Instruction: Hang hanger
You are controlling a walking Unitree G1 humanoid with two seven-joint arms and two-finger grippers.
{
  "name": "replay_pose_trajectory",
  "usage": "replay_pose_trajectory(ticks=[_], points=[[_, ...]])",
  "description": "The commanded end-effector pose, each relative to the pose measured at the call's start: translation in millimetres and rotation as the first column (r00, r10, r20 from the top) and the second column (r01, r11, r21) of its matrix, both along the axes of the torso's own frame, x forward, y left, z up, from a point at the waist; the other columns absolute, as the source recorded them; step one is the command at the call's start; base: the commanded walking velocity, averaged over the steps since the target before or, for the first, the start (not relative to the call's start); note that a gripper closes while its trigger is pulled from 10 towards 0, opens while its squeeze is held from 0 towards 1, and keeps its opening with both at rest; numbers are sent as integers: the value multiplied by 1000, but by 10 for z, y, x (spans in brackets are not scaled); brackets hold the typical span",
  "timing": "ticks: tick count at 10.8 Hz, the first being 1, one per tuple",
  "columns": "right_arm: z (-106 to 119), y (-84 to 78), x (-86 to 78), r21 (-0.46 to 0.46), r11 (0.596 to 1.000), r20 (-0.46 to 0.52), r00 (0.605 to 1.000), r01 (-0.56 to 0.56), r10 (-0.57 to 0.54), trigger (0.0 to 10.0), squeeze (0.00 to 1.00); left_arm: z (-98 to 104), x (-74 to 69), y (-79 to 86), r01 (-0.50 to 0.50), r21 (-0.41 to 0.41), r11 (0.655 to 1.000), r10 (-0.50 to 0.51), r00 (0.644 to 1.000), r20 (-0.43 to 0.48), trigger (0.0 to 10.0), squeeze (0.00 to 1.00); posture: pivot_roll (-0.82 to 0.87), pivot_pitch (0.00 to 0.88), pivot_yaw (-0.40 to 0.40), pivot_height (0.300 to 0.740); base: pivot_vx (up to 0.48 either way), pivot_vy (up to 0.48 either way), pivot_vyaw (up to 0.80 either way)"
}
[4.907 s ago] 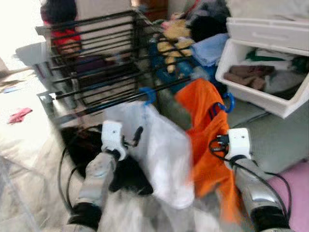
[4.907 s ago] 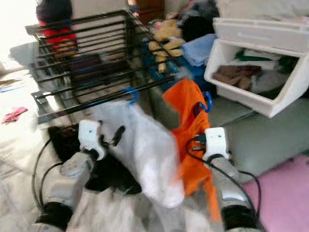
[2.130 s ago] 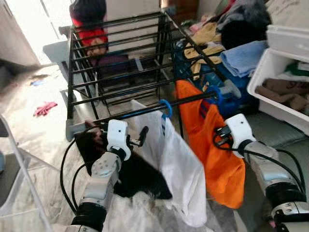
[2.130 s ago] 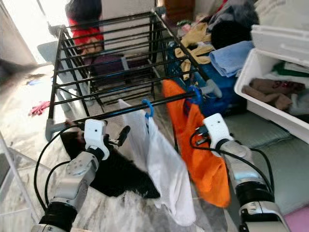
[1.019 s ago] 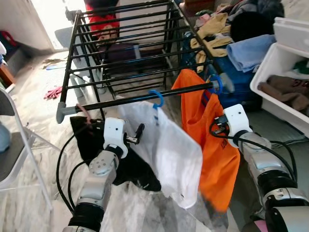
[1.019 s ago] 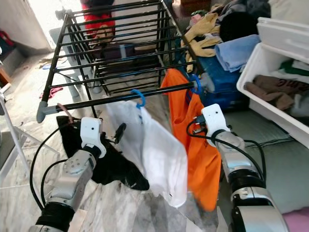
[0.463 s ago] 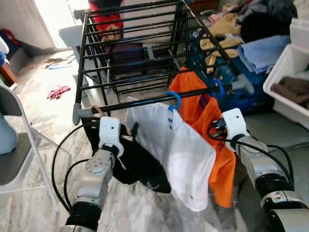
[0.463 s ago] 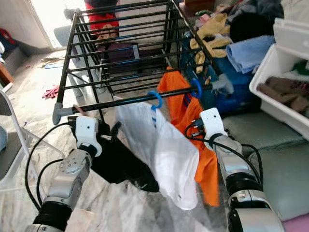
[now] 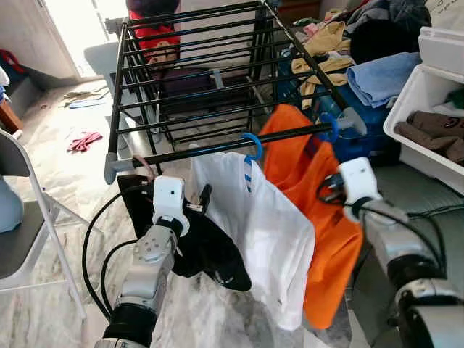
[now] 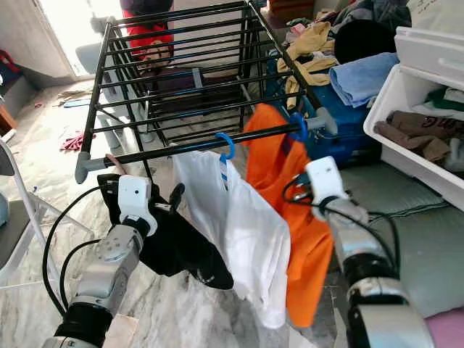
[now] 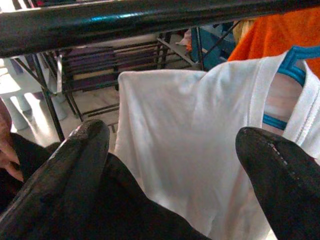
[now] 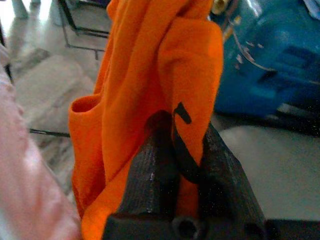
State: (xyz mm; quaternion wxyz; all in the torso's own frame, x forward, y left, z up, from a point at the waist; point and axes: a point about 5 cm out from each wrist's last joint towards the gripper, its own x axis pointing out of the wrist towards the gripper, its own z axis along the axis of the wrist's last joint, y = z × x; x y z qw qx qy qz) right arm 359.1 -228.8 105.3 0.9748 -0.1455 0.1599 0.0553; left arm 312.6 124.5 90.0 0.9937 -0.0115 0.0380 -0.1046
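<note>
Hangers, two, blue plastic: one blue hanger hook (image 9: 253, 147) sits on the front rail (image 9: 217, 148) of a black drying rack (image 9: 196, 65), centre of the head-camera frame, carrying a white shirt (image 9: 264, 232); a second blue hook (image 9: 330, 127) sits further right on the same rail, carrying an orange shirt (image 9: 319, 217). Both garments hang down toward the marble floor (image 9: 58, 188), the white one overlapping the orange one's left edge. Black garment (image 9: 206, 250): draped below the rail at lower left of centre, touching the white shirt's left side. Left gripper (image 9: 204, 199): raised just under the rail, between the black garment and the white shirt; in the left wrist view its two fingers (image 11: 75, 165) stand wide apart with the white shirt (image 11: 190, 150) between and beyond them, holding nothing. Right gripper (image 12: 180, 150): at right of centre, pressed into the orange shirt; in the right wrist view its fingers are drawn together, pinching a fold of the orange cloth (image 12: 150, 75). White storage bin (image 9: 428, 101): upper right, holding brown clothing. Pile of loose laundry (image 9: 348, 51): upper centre-right, behind the rack, with a blue folded towel (image 9: 380, 76) on it. Folding chair (image 9: 22, 232): left edge. Pink cloth (image 9: 83, 140): on the floor, upper left.
</note>
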Motion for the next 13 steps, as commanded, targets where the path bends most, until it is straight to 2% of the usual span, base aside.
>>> replay_pose_trajectory(ticks=[1, 3, 5, 8, 11, 12, 13], points=[[190, -29, 100, 10, 999, 49, 998, 33, -34, 10000, 0, 12, -5, 51, -6, 8, 1000, 6, 1000, -1, 10000, 0, -167, 0, 59, 740, 0, 0, 0], [243, -52, 169, 13, 999, -14, 999, 49, -49, 10000, 0, -3, -5, 51, 0, 5, 1000, 0, 1000, -14, 10000, 0, -168, 0, 60, 740, 0, 0, 0], [225, 39, 212, 72, 997, -80, 996, 36, -30, 10000, 0, -11, -16, 22, 7, 2, 1000, -7, 1000, -18, 10000, 0, -164, 0, 52, 740, 0, 0, 0], [-77, 128, 86, 183, 983, -230, 973, 24, 19, 10000, 0, -35, -46, 38, 9, 0, 1000, -9, 999, -35, 10000, 0, -149, 0, 39, 740, 0, 0, 0], [-156, 148, 46, 208, 978, -269, 963, 22, 35, 10000, 0, -41, -69, 63, 17, 9, 1000, -17, 999, -47, 10000, 0, -127, 0, 33, 740, 0, 0, 0], [-173, 163, 39, 227, 973, -266, 963, 28, 34, 10000, 918, -42, -88, 78, 20, 12, 1000, -19, 999, -50, 10000, 0, -122, 0, 36, 740, 0, 0, 0], [-162, 133, 43, 215, 976, -244, 970, 43, 11, 10000, 1000, -47, -100, 81, 22, 13, 1000, -21, 998, -53, 10000, 0, -118, 0, 38, 740, 0, 0, 0]])
